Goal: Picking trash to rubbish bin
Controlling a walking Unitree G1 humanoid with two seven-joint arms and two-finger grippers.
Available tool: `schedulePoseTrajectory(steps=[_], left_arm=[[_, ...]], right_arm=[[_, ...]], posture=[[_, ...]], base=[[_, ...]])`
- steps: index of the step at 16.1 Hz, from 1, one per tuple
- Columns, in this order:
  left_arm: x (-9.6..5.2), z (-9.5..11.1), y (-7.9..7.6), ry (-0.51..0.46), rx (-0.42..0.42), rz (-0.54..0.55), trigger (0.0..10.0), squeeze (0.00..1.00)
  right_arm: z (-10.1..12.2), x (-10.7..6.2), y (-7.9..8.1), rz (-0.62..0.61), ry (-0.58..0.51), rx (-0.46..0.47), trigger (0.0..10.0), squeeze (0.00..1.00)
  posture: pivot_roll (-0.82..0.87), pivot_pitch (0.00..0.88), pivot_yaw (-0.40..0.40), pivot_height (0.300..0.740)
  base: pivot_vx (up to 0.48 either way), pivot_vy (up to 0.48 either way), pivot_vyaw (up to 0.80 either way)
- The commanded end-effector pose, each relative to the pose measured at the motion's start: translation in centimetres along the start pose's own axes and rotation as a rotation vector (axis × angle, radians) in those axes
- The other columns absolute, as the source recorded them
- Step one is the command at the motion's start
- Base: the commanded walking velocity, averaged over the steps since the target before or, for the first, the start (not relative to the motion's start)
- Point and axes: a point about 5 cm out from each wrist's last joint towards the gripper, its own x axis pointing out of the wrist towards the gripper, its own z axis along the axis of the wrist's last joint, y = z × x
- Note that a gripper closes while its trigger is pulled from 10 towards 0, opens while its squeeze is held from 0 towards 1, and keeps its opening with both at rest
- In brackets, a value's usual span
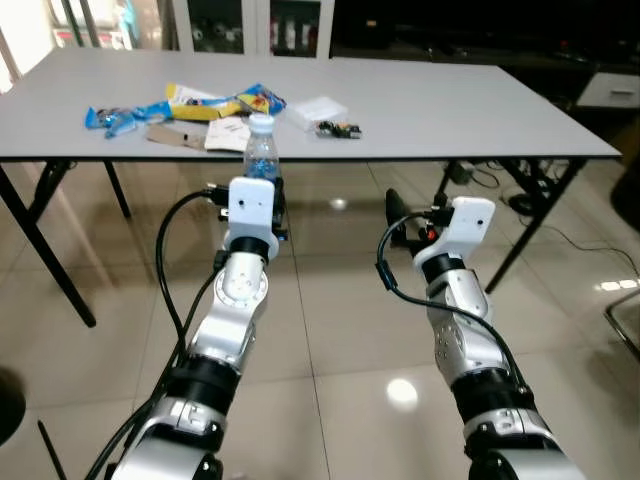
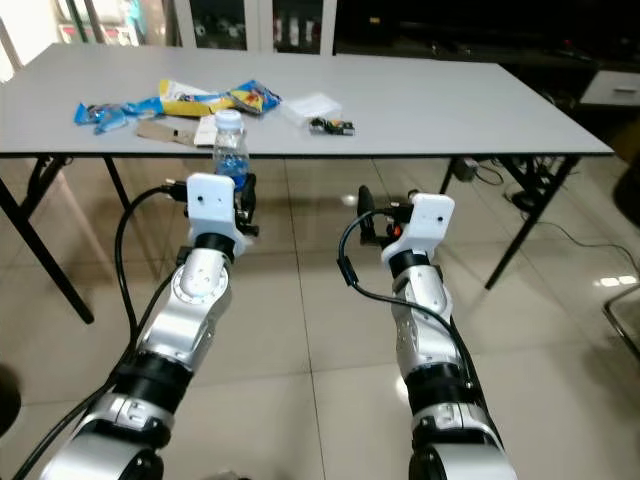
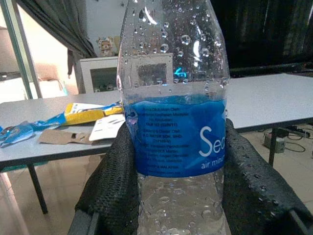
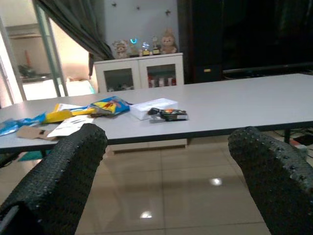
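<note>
My left gripper (image 3: 176, 166) is shut on a clear water bottle (image 1: 260, 148) with a blue label and white cap, held upright in front of the table's near edge. Both black pads (image 3: 110, 181) press the bottle's sides. My right gripper (image 4: 166, 161) is open and holds nothing, level with the left one, just short of the table. On the grey table (image 1: 450, 110) lies trash: a blue wrapper (image 1: 125, 117), a yellow and blue packet (image 1: 225, 102), a brown cardboard piece (image 1: 172, 135), a white paper (image 1: 228, 132), a clear plastic box (image 1: 317, 110) and a small dark item (image 1: 338, 129).
Black folding legs (image 1: 45, 250) carry the table over a glossy tiled floor. Cables (image 1: 530, 200) lie on the floor under its right end. A white glass-door cabinet (image 4: 142, 73) stands behind the table. A metal frame (image 1: 625, 320) is at the far right.
</note>
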Motion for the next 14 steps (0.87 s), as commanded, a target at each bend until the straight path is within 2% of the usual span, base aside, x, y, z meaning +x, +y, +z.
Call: schedulePoseTrajectory(steps=[1, 4, 6, 12, 14], left_arm=[[0.3, 0.3, -0.2, 0.004, -0.005, -0.004, 10.0, 0.00], [0.4, 0.3, -0.2, 0.012, -0.002, 0.003, 10.0, 0.00], [0.4, 0.3, -0.2, 0.013, -0.001, 0.003, 10.0, 0.00], [0.2, 0.2, -0.4, 0.012, 0.011, -0.017, 10.0, 0.00], [0.3, 0.2, -0.4, 0.008, 0.000, -0.018, 10.0, 0.00]], right_arm=[[0.3, 0.2, 0.0, 0.012, 0.001, -0.016, 10.0, 0.00], [0.2, 0.2, 0.0, 0.017, 0.010, -0.014, 10.0, 0.00], [0.2, 0.2, 0.0, 0.017, 0.016, -0.014, 10.0, 0.00], [-0.5, 0.1, 0.1, 0.021, 0.055, -0.006, 10.0, 0.00], [-1.3, -0.1, 0.0, 0.036, 0.105, -0.001, 10.0, 0.00]], posture=[[-0.06, 0.048, -0.085, 0.740], [-0.07, 0.055, -0.089, 0.740], [-0.06, 0.059, -0.092, 0.740], [-0.06, 0.068, -0.092, 0.740], [-0.06, 0.067, -0.092, 0.740]], base=[[0.349, 0.000, 0.63], [0.336, 0.000, 0.80], [0.000, 0.000, 0.80], [0.000, 0.000, 0.00], [0.000, 0.000, 0.00]])
